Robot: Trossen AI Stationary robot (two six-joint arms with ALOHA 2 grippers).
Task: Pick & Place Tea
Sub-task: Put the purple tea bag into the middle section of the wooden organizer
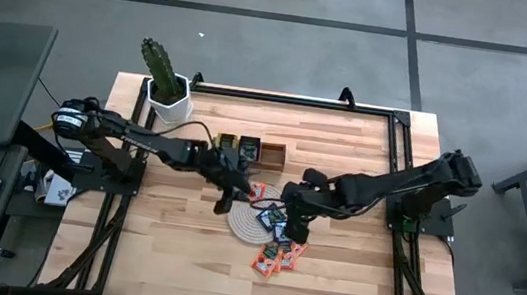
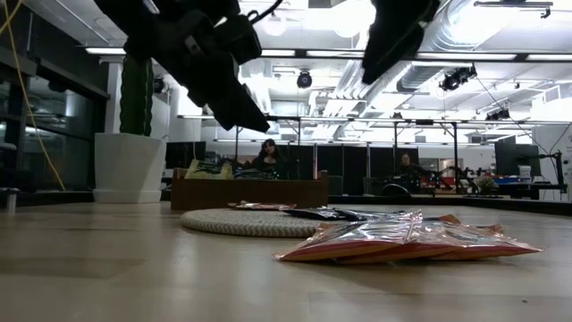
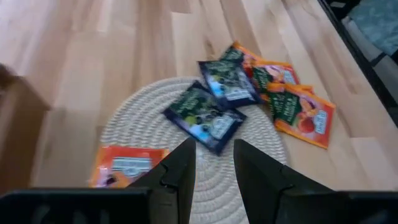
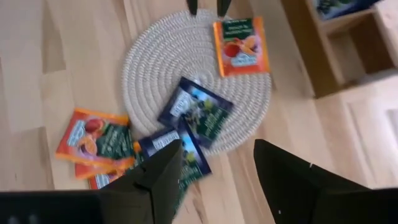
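Observation:
Tea sachets lie flat on and around the round woven mat [image 1: 246, 223]. In the left wrist view two dark blue sachets [image 3: 205, 116] [image 3: 229, 81] and one orange sachet [image 3: 127, 165] rest on the mat, and several orange ones [image 3: 293, 102] lie on the wood beside it. My left gripper [image 3: 214, 167] hovers open over the mat's edge, holding nothing. My right gripper [image 4: 217, 177] hangs half open above the blue sachets [image 4: 194, 112] at the mat's other side. In the low view both grippers [image 2: 243, 105] [image 2: 393, 40] are clear above the table.
The brown wooden tray [image 1: 248, 150] stands just beyond the mat toward the far edge, with sachets in some compartments. A potted cactus [image 1: 165, 85] stands at the far left corner. A pile of orange sachets [image 2: 402, 240] lies near the near edge. People sit in the room behind.

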